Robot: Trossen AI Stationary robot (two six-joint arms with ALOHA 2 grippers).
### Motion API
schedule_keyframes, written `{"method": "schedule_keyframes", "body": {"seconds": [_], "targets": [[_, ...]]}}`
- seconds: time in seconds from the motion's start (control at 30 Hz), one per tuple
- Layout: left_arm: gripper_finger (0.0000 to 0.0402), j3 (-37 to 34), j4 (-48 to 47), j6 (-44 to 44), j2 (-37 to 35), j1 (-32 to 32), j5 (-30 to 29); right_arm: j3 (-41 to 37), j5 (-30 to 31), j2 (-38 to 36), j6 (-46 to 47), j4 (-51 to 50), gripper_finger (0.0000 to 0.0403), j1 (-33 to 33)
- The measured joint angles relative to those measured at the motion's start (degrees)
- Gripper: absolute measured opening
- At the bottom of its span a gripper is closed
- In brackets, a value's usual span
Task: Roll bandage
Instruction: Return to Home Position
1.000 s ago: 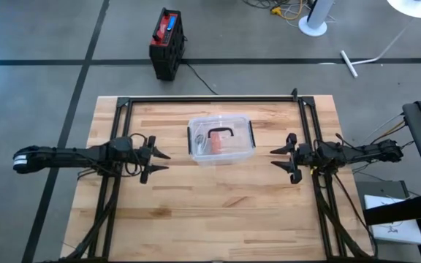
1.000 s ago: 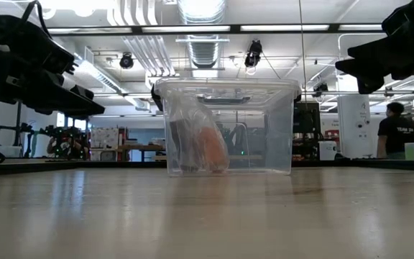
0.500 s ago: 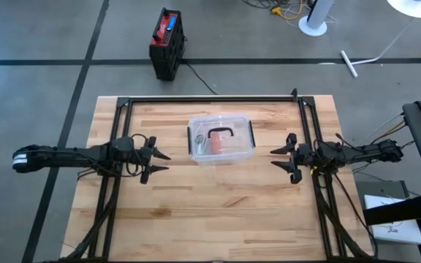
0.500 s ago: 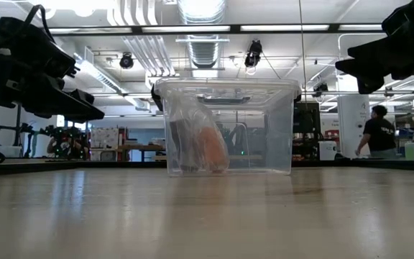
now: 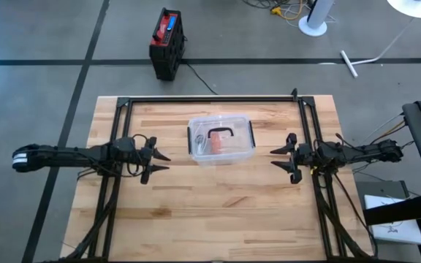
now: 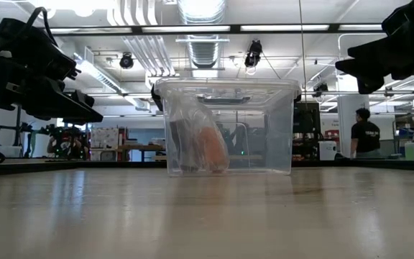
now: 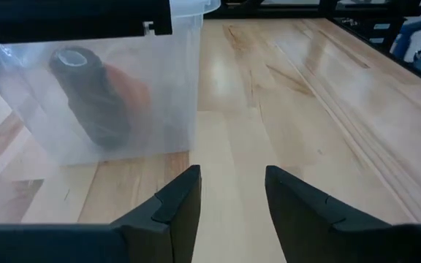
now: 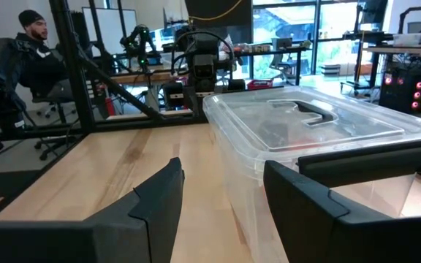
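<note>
Hovering with fingers spread and empty, the left gripper (image 5: 167,162) sits near the transparent bin (image 5: 221,152) without touching it, having shifted only slightly in the low view over the past second. The right gripper (image 5: 273,158), likewise released and holding nothing, has not moved on the bin's other side. Between them the bin stands on the table (image 5: 218,212) with its lid (image 5: 234,121) on and the dark rolled bandage (image 7: 92,98) inside. Such stillness suggests the work is complete and both arms are settling at rest.
</note>
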Motion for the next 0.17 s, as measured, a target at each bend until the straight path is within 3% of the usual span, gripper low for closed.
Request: {"method": "schedule_keyframes", "body": {"seconds": [0.17], "targets": [[0.0139,0.0,0.0,0.0,0.4,0.0,0.0,0.0,0.0,0.0,0.0,0.0,0.0186,0.0]]}}
